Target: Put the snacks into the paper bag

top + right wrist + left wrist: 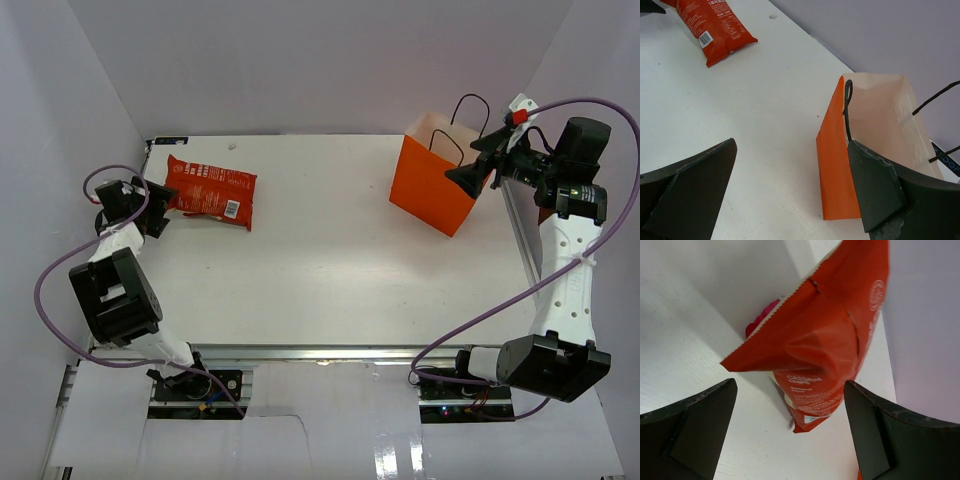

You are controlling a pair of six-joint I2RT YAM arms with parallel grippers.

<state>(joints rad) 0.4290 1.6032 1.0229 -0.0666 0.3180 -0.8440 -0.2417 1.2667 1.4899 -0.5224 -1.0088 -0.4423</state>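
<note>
The red-orange chip bag (pixel 210 193) lies flat at the table's back left. My left gripper (pixel 150 207) is open right at its left end. In the left wrist view the bag's serrated end (pixel 820 335) fills the space ahead of the open gripper (pixel 790 432), and a pink-maroon wrapper (pixel 761 320) peeps out behind it. The orange paper bag (pixel 432 186) stands upright at the back right. My right gripper (pixel 478 160) is open at its rim. In the right wrist view the bag's orange wall (pixel 835 165) stands between the open fingers, with the cream lining (pixel 880 115) behind the right finger (pixel 880 185).
White enclosure walls (pixel 320 60) close in the back and both sides. A metal rail (pixel 320 352) runs along the table's near edge. The bag's black loop handles (pixel 470 105) stick up beside my right gripper. The chip bag also shows far off in the right wrist view (pixel 715 25).
</note>
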